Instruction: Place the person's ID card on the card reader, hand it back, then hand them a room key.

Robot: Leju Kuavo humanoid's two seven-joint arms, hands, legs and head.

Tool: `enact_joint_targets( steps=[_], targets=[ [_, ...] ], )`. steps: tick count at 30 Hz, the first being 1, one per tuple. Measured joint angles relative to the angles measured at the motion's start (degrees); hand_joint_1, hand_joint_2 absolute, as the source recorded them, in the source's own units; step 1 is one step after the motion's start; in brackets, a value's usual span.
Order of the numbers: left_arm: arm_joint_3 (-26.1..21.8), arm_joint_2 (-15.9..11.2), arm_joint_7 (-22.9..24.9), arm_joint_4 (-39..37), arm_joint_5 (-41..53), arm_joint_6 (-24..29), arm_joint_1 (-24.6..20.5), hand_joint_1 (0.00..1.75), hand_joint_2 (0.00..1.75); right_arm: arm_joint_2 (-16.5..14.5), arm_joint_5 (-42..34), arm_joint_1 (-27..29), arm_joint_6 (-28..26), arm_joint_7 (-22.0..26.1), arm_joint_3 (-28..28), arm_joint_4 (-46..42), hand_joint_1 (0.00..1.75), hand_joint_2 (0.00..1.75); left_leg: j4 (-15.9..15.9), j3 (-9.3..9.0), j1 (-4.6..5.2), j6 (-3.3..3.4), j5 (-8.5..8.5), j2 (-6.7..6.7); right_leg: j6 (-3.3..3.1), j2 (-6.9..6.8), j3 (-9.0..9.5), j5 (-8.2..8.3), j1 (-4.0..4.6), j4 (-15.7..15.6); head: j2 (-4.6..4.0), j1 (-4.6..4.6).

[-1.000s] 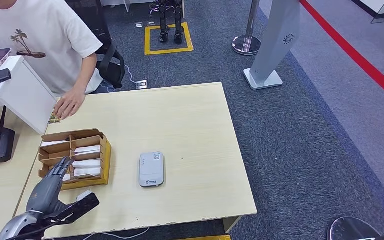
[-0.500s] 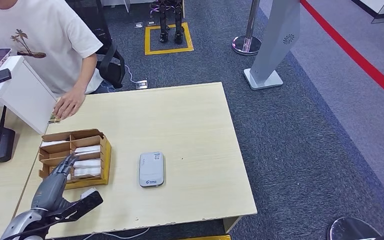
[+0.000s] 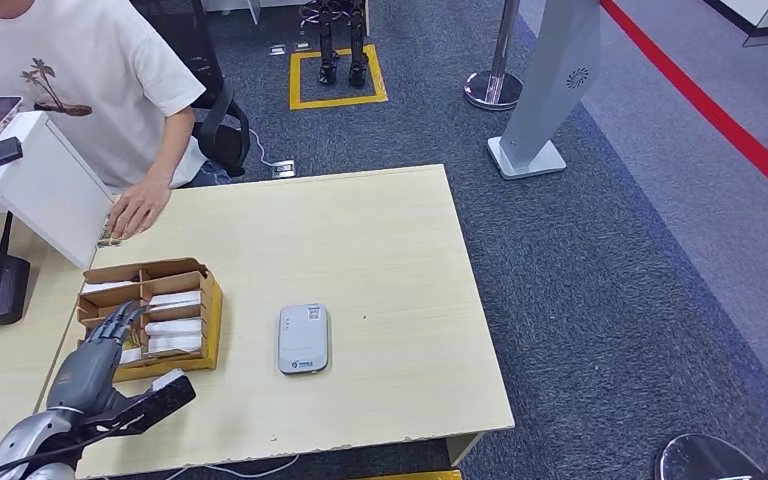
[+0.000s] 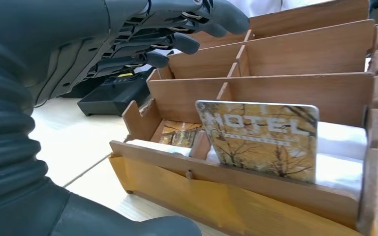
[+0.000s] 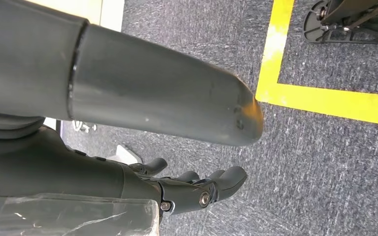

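I log a pale wood-grain bench (image 3: 380,240); a brown wooden card box (image 3: 150,320) with a yellow front, holding white cards; room keys (image 4: 261,140) printed with golden autumn trees and pale "HOTEL" lettering; a light grey card reader (image 3: 303,338); my dark grey left hand (image 3: 95,365); blue-grey carpet (image 3: 610,280) with red and yellow lines.

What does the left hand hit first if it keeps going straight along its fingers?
Likely the wooden card tray: the left hand points its fingers over the near compartments, probably meeting a divider or the cards there. Depth unclear.
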State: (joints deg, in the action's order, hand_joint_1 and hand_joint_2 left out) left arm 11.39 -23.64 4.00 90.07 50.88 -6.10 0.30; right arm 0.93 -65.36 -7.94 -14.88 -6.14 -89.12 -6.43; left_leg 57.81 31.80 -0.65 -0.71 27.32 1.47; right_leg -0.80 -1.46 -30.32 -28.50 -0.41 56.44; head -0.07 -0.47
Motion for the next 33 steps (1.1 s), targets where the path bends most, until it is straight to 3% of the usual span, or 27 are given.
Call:
enact_joint_targets(
  steps=[33],
  targets=[
    [0.00, 0.30, -0.02, 0.02, 0.00, 0.83, -0.11, 0.00, 1.75, -0.01, 0.01, 0.01, 0.22, 0.31, -0.01, -0.01, 0.00, 0.00, 0.01, 0.00, 0.00, 0.00, 0.00, 0.00, 0.01, 0.00, 0.00, 0.01, 0.00, 0.00, 0.00, 0.02]
  ],
)
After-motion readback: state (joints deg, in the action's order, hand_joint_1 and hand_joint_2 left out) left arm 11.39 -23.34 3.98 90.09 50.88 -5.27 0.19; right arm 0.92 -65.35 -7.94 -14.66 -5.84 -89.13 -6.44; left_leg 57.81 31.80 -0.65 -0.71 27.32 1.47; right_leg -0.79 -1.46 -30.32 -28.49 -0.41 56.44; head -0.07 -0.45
